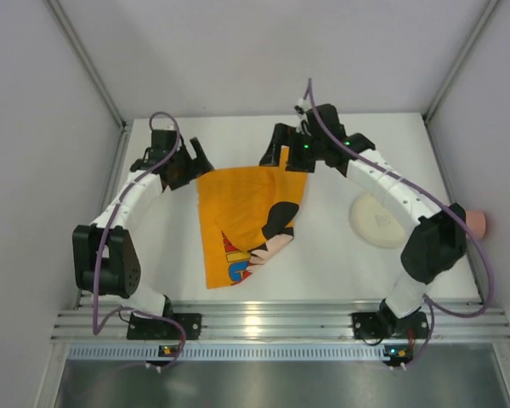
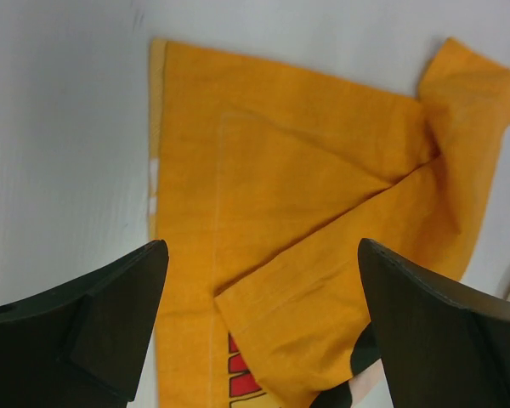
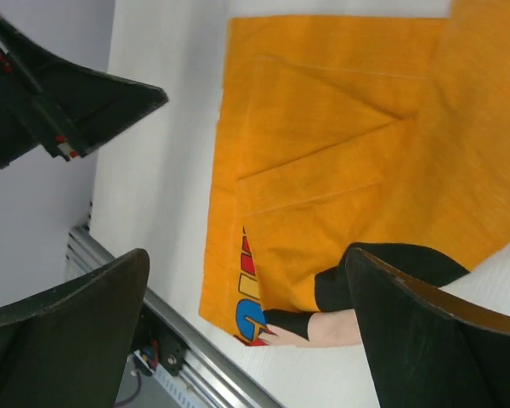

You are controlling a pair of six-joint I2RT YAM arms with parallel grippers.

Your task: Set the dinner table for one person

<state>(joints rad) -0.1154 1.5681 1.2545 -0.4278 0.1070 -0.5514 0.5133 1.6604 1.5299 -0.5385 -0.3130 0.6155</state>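
Observation:
The dinner table (image 1: 323, 263) is a plain white top. On it lies an orange cartoon-mouse cloth placemat (image 1: 242, 221), crumpled, with its right part folded over so the print shows only near the front. My left gripper (image 1: 193, 163) is open and empty above the mat's far left corner. In the left wrist view the mat (image 2: 306, 170) fills the gap between the left gripper's (image 2: 259, 255) spread fingers. My right gripper (image 1: 279, 155) is open and empty above the mat's far right corner. The right wrist view shows the mat (image 3: 340, 144) below the right gripper (image 3: 246, 255).
A cream round plate (image 1: 376, 221) lies on the table to the right of the mat. A pink cup (image 1: 477, 223) sits at the far right edge. The aluminium rail (image 1: 272, 319) runs along the near edge. Grey walls enclose the table on three sides.

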